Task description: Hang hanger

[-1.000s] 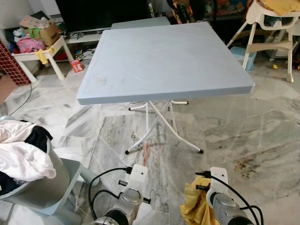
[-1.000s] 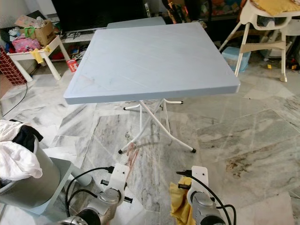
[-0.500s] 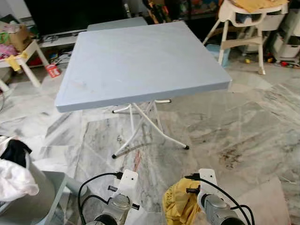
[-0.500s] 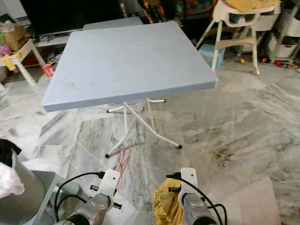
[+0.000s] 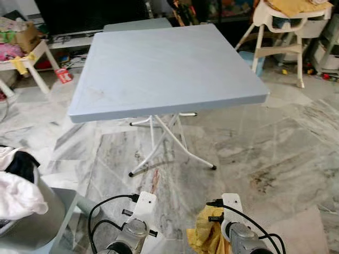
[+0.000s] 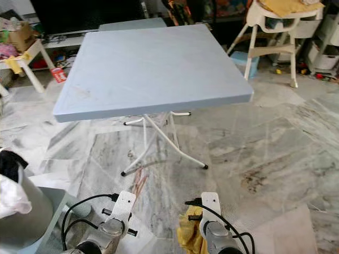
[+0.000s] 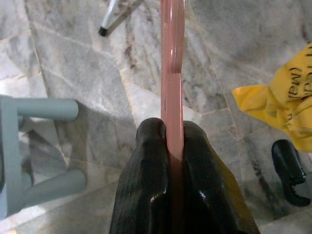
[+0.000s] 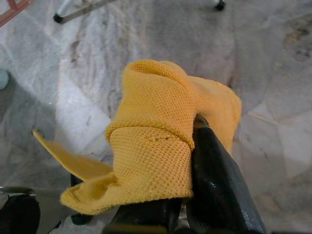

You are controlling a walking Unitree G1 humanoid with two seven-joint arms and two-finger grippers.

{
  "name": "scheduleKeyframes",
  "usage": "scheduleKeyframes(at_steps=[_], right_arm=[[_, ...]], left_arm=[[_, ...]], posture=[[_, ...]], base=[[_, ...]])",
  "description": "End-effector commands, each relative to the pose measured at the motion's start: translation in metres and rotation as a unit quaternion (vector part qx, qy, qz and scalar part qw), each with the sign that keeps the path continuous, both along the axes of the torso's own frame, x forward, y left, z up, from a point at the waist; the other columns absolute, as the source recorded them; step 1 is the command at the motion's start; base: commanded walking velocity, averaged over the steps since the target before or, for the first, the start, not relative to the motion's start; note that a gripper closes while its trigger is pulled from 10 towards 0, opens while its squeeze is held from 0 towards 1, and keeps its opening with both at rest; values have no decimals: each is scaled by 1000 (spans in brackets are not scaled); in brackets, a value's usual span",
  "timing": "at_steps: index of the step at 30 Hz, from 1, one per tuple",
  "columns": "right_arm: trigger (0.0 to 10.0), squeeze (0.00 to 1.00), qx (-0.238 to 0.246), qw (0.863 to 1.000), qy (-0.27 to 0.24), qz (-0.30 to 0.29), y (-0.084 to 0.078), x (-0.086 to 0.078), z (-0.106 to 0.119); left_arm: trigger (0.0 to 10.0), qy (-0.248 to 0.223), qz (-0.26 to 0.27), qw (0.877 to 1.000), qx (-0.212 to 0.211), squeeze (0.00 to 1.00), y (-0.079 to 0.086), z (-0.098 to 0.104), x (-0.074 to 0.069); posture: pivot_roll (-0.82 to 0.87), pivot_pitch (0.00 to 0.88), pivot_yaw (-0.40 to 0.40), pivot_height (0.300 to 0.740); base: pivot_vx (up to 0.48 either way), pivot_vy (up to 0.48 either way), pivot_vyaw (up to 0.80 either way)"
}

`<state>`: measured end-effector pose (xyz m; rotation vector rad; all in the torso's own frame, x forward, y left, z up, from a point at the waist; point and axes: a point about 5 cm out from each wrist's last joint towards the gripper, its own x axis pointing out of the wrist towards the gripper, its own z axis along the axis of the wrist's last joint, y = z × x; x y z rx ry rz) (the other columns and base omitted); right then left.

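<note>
A pink hanger (image 7: pixel 172 58) runs straight out from my left gripper (image 7: pixel 173 134), which is shut on its flat bar; a faint stretch of the hanger (image 6: pixel 139 182) shows above the marble floor in the right eye view. My right gripper (image 8: pixel 191 146) is shut on a yellow mesh cloth (image 8: pixel 156 136) that drapes over its fingers and hides one of them. Both wrists are low in the head views, the left arm (image 5: pixel 139 225) and the right arm (image 5: pixel 235 233), with the yellow cloth (image 5: pixel 204 235) bunched between them.
A grey-blue folding table (image 5: pixel 164 63) on thin white legs stands straight ahead. A grey laundry bin (image 5: pixel 29 217) heaped with clothes sits on a grey stool (image 5: pixel 71 203) at the left. A white high chair (image 5: pixel 278 32) is at the far right, a small white table (image 5: pixel 29 61) at the far left.
The head camera swung right, then slightly back left, so the table and bin shifted in the picture. Both grippers keep the same hold on hanger and cloth.
</note>
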<state>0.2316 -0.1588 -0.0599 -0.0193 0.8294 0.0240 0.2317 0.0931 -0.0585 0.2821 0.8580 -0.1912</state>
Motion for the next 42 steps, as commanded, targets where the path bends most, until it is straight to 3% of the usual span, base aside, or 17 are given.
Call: scheduleKeyframes(at_steps=[1, 12, 33, 42], right_arm=[[10000, 0, 2, 1000, -6, 8, 2, 4, 3], [10000, 0, 4, 1000, -12, 7, 3, 9, 6], [10000, 0, -1, 1000, -3, 11, 2, 5, 3], [10000, 0, -31, 998, 33, 35, -6, -9, -6]], left_arm=[[10000, 1, 8, 1000, 7, 0, 3, -1, -2], [10000, 4, 27, 1000, 0, 0, 3, -3, -4], [10000, 13, 33, 999, -1, 0, 9, -4, -4], [10000, 41, 44, 998, 4, 0, 10, -7, -9]], posture=[[-26, 0, 41, 740], [-9, 0, 26, 740], [-12, 0, 26, 740], [-8, 0, 17, 740]], base=[[0, 0, 0], [0, 0, 0], [0, 0, 0], [0, 0, 0]])
